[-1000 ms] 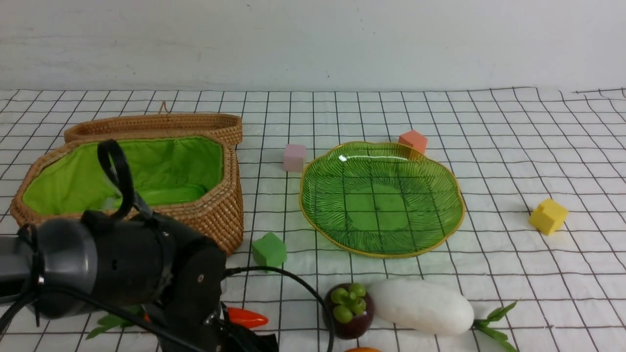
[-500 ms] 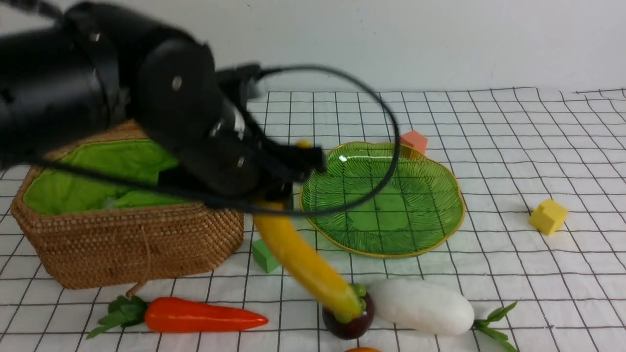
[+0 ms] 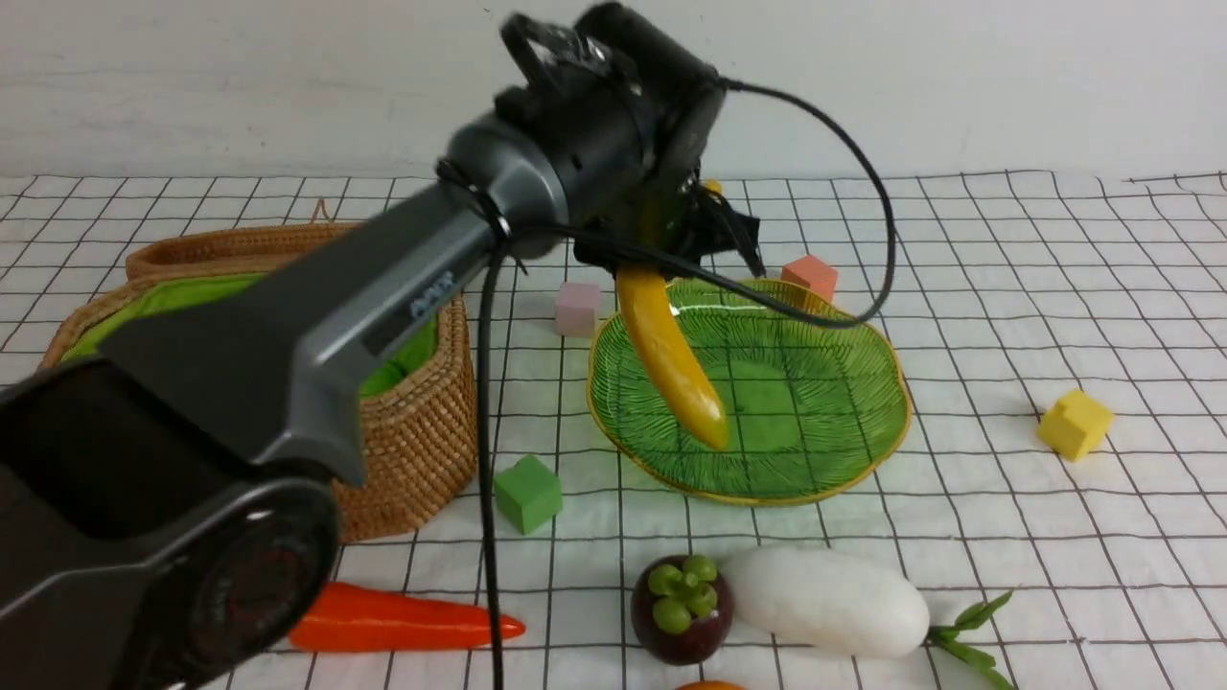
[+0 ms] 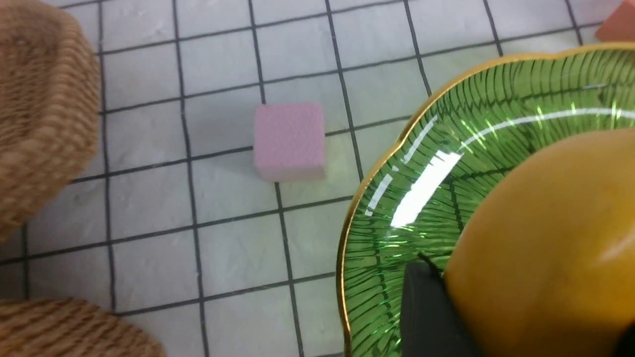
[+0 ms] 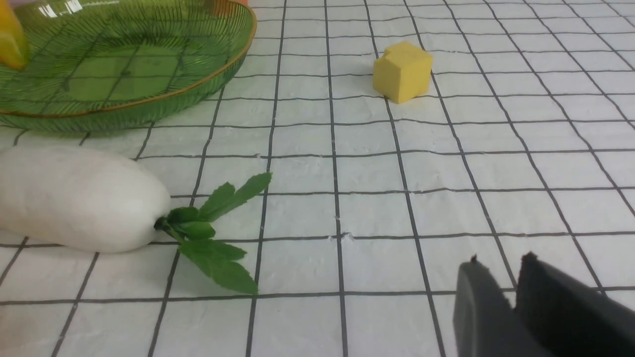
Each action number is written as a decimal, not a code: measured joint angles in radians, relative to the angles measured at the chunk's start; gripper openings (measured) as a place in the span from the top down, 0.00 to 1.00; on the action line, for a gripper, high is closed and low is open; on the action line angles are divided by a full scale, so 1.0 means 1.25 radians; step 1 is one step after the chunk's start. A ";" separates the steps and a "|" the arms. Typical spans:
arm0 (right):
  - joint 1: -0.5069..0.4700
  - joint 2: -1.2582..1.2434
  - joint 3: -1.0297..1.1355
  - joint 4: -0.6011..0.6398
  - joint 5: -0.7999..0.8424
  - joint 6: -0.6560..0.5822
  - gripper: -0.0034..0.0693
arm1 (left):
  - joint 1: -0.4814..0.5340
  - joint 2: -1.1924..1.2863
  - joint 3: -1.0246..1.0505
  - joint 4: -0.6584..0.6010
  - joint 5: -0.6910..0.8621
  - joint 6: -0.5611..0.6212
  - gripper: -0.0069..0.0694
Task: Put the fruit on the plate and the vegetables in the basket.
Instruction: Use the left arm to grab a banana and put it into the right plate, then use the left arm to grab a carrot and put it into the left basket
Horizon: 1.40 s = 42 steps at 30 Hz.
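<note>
One left gripper point(image 4: 536, 317), closed on the banana point(image 3: 671, 359) above the green plate point(image 3: 815, 422). One right gripper point(image 5: 516, 297): fingers close together, whether fully closed could not be told.

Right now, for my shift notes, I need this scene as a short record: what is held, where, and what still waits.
held: banana
held by: left gripper
over: green plate
on the table: carrot, mangosteen, white radish
radish side: right of mangosteen
basket: wicker, left of plate, interior partly hidden by the arm
</note>
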 joint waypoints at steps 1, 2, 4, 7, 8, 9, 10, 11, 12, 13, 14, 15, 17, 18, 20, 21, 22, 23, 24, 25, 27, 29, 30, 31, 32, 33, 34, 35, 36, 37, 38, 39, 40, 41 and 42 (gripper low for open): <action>0.000 0.000 0.000 0.000 0.000 0.000 0.76 | 0.000 0.006 0.000 0.000 -0.001 0.001 0.50; 0.000 0.000 0.000 0.000 0.000 0.000 0.76 | 0.000 0.018 -0.002 -0.001 -0.005 0.002 0.50; 0.000 0.000 0.000 0.000 0.000 0.000 0.76 | 0.000 0.046 -0.004 -0.001 -0.010 0.003 0.49; 0.000 0.000 0.000 0.000 0.000 0.000 0.76 | 0.001 0.064 -0.004 -0.001 -0.013 0.003 0.41; 0.000 0.000 0.000 0.000 0.000 0.000 0.76 | 0.001 0.066 -0.004 -0.001 -0.014 0.003 0.37; 0.000 0.000 0.000 0.000 0.000 0.000 0.76 | 0.001 0.066 -0.004 -0.001 -0.014 0.003 0.36; 0.000 0.000 0.000 0.000 0.000 0.000 0.76 | 0.001 0.064 -0.004 -0.001 -0.014 0.003 0.29; 0.000 0.000 0.000 0.000 0.000 0.000 0.76 | 0.001 0.058 -0.004 -0.002 -0.010 0.003 0.24; 0.000 0.000 0.000 0.000 0.000 0.000 0.75 | 0.001 0.052 -0.004 -0.003 -0.005 0.003 0.21; 0.000 0.000 0.000 0.000 0.000 0.000 0.75 | 0.001 0.048 -0.004 -0.004 -0.003 0.003 0.20; 0.000 0.000 0.000 0.000 0.000 0.000 0.75 | 0.003 0.029 -0.003 -0.013 0.023 0.005 0.16; 0.000 0.000 0.000 0.000 0.000 0.000 0.75 | 0.002 0.022 -0.002 -0.014 0.026 0.005 0.15; 0.000 0.000 0.000 0.000 0.000 0.000 0.74 | 0.010 -0.039 0.020 -0.040 0.074 0.008 0.13; 0.000 0.000 0.000 0.000 0.000 0.000 0.74 | 0.013 -0.079 0.034 -0.047 0.092 0.012 0.13; 0.000 0.000 0.000 0.000 0.000 0.000 0.74 | 0.023 -0.171 0.086 -0.052 0.133 0.021 0.14; 0.000 0.000 0.000 0.000 0.000 0.000 0.74 | 0.030 -0.230 0.118 -0.054 0.147 0.021 0.15; 0.000 0.000 0.000 0.000 0.000 0.000 0.74 | 0.042 -0.305 0.159 -0.055 0.160 0.013 0.16; 0.000 0.000 0.000 0.000 0.000 0.000 0.74 | 0.043 -0.330 0.166 -0.055 0.161 0.009 0.16; 0.000 0.000 0.000 0.000 0.000 0.000 0.74 | 0.054 -0.431 0.237 -0.051 0.167 -0.021 0.18; 0.000 0.000 0.000 0.000 0.000 0.000 0.74 | 0.054 -0.443 0.246 -0.051 0.167 -0.026 0.18; 0.000 0.000 0.000 0.000 0.000 0.000 0.74 | 0.062 -0.584 0.373 -0.050 0.174 -0.099 0.19; 0.000 0.000 0.000 0.000 0.000 0.000 0.73 | 0.063 -0.688 0.490 -0.056 0.178 -0.176 0.20; 0.000 0.000 0.000 0.000 0.000 0.000 0.73 | 0.063 -0.735 0.577 -0.062 0.171 -0.238 0.21; 0.000 0.000 0.000 0.000 0.000 0.000 0.73 | 0.063 -0.788 0.668 -0.069 0.145 -0.309 0.22; 0.000 0.000 0.000 0.000 0.000 0.000 0.73 | 0.063 -0.822 0.729 -0.070 0.116 -0.363 0.22; 0.000 0.000 0.000 0.000 0.000 0.000 0.73 | 0.063 -0.838 0.745 -0.071 0.107 -0.391 0.22; 0.000 0.000 0.000 0.000 0.000 0.000 0.73 | 0.063 -0.885 0.852 -0.070 0.037 -0.480 0.22; 0.000 0.000 0.000 0.000 0.000 0.000 0.72 | 0.063 -0.933 0.953 -0.062 -0.044 -0.587 0.22; 0.000 0.000 0.000 0.000 0.000 0.000 0.72 | 0.063 -0.956 1.007 -0.057 -0.080 -0.649 0.22; 0.000 0.000 0.000 0.000 0.000 0.000 0.72 | 0.063 -0.962 1.020 -0.051 -0.103 -0.664 0.22; 0.000 0.000 0.000 0.000 0.000 0.000 0.71 | 0.063 -0.997 1.123 -0.023 -0.196 -0.794 0.22; 0.000 0.000 0.000 0.000 0.000 0.000 0.71 | 0.063 -0.999 1.123 -0.019 -0.207 -0.807 0.22; 0.000 0.000 0.000 0.000 0.000 0.000 0.71 | 0.063 -1.007 1.185 0.013 -0.274 -0.890 0.22; 0.000 0.000 0.000 0.000 0.000 0.000 0.71 | 0.063 -1.001 1.229 0.041 -0.319 -0.948 0.22; 0.000 0.000 0.000 0.000 0.000 0.000 0.71 | 0.063 -0.997 1.234 0.044 -0.323 -0.964 0.22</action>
